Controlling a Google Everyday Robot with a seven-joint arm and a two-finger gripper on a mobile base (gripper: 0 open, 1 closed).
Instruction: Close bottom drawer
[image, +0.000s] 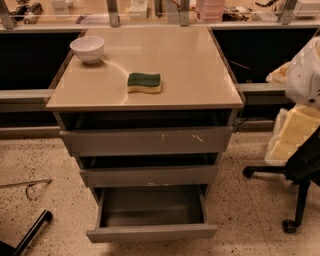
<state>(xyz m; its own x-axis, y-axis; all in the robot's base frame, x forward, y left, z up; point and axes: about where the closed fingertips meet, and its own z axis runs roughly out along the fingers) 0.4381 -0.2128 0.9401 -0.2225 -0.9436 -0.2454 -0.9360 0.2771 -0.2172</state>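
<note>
The bottom drawer (151, 232) is the lowest of three grey drawers in a cabinet. It is pulled far out, and its shallow grey tray (150, 205) shows empty. Its front is plain and short. The middle drawer front (149, 175) and the tall scratched top drawer front (147, 140) each stick out a little. My arm comes in at the right edge, white above and cream below. My gripper (292, 132) hangs there, to the right of the cabinet at top-drawer height, well apart from the bottom drawer.
A white bowl (87, 48) and a green and yellow sponge (144, 82) lie on the beige cabinet top (190, 65). A black office chair base (295, 200) stands on the speckled floor at the right. A black bar (30, 232) lies at the lower left.
</note>
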